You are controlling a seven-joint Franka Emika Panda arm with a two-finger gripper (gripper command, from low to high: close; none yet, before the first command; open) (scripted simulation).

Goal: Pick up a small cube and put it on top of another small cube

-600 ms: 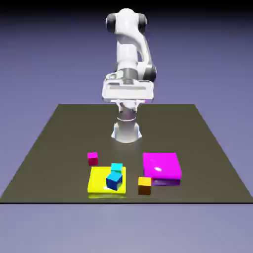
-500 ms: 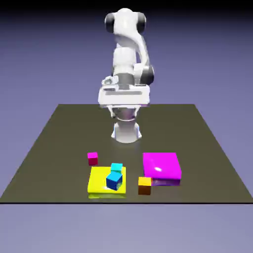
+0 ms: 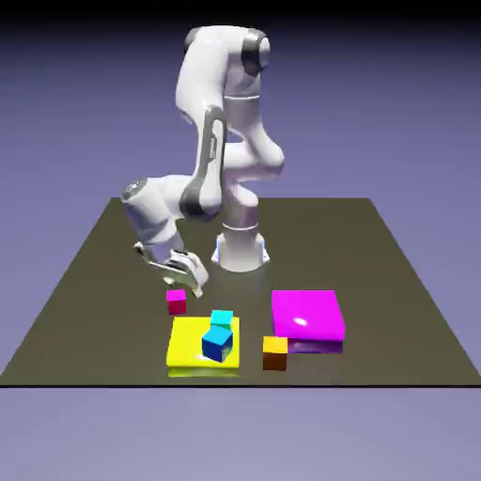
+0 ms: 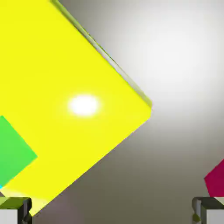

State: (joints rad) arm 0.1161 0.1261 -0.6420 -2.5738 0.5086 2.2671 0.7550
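Gripper (image 3: 191, 278): jaws spread wide, nothing grasped.
Small cube (image 3: 176, 301): off-centre at the hand view's edge; centring between the fingertips needed before descent.

A rendered physics-simulation test scene is showing here, not a real room: a flat dark table (image 3: 395, 282) is floating before a plain blue-violet backdrop with no walls or furniture. A glossy white robot arm (image 3: 211, 160) is standing on it, and untextured, evenly coloured blocks such as a yellow slab (image 3: 188, 348) and a magenta slab (image 3: 307, 318) are lying about, each catching a hard artificial highlight.
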